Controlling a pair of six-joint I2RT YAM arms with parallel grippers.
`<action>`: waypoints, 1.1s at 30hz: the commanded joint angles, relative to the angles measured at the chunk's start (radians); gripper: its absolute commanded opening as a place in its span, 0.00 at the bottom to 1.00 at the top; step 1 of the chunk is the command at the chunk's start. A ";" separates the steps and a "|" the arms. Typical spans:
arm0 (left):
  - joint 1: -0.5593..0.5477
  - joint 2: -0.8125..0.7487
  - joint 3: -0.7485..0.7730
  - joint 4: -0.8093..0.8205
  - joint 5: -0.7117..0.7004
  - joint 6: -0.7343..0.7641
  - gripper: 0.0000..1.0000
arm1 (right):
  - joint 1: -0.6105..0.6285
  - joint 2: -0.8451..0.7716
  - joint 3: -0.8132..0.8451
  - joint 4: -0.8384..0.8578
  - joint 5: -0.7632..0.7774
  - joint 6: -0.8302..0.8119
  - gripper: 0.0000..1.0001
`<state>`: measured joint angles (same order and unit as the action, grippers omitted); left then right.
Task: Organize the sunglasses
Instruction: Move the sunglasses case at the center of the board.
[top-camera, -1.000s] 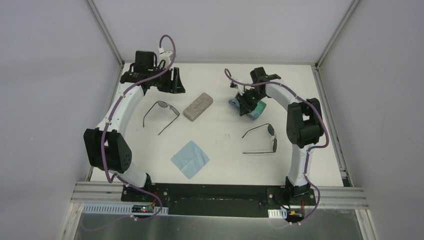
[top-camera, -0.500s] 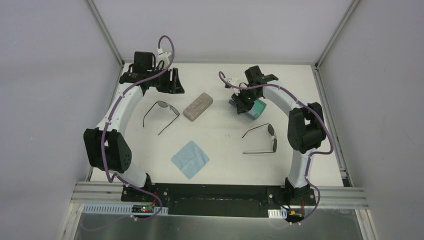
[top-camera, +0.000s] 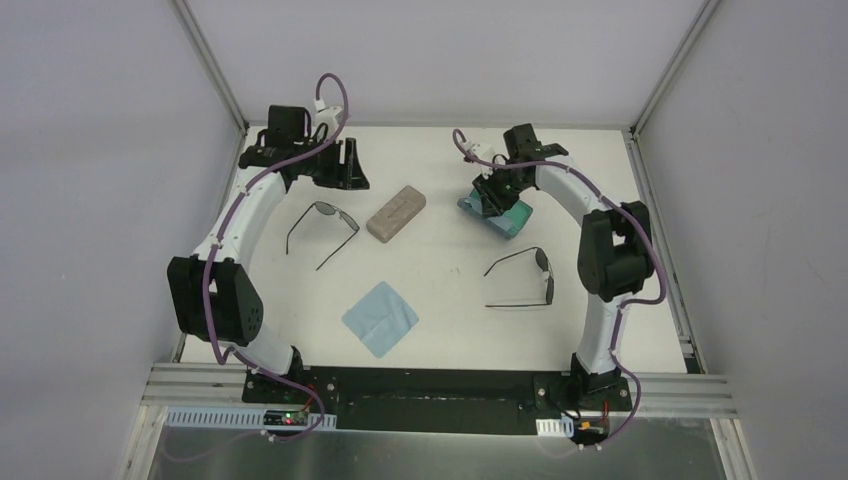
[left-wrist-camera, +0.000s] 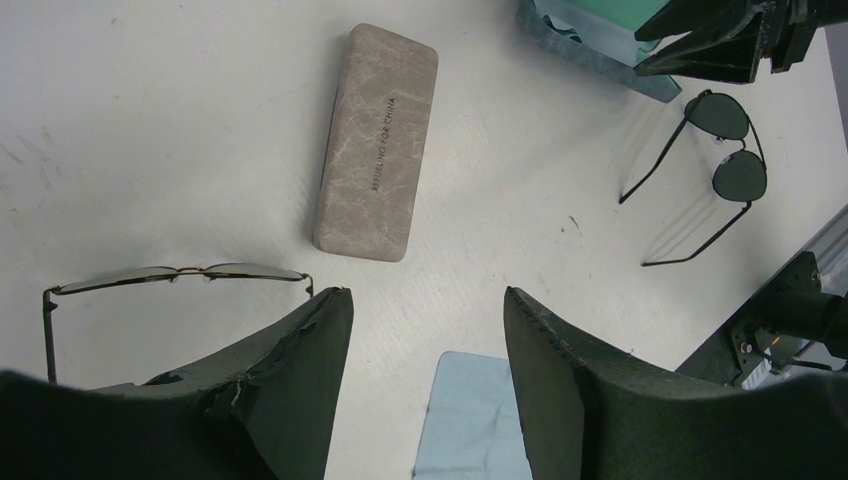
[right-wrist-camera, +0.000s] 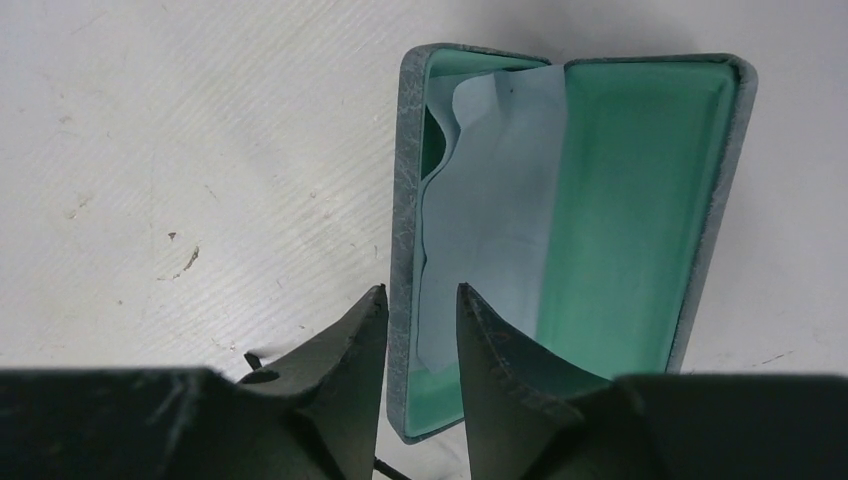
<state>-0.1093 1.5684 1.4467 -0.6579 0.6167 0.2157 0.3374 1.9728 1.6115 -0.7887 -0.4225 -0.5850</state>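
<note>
Nothing stowed yet. Left sunglasses lie loose toward the left edge, right sunglasses toward the right edge. Left gripper is spread and empty. Right gripper sits narrowly parted astride the wall of the open blue case; I cannot tell if it grips.

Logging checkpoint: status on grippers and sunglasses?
Left gripper open, empty. Right gripper straddles open teal case wall, grip unclear. Both sunglasses on table, uncased. Cloth inside case.

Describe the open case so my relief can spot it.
Look just right of the middle of the white table, beneath the right arm's pincer. There lies an oblong blue-grey case, lid open, green-lined with a light blue cloth inside; the beige oblong case is shut.
</note>
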 joint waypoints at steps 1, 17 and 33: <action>0.011 -0.054 -0.012 0.031 0.030 -0.009 0.59 | -0.003 0.009 0.033 0.006 -0.055 0.018 0.33; 0.022 -0.062 -0.034 0.032 0.035 -0.007 0.60 | -0.001 0.019 -0.026 0.002 -0.067 0.011 0.31; 0.025 -0.055 -0.040 0.037 0.038 -0.006 0.59 | 0.123 -0.005 -0.097 0.056 0.057 -0.068 0.10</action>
<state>-0.0963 1.5532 1.4231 -0.6575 0.6353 0.2161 0.4171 1.9915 1.5299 -0.7731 -0.4156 -0.6106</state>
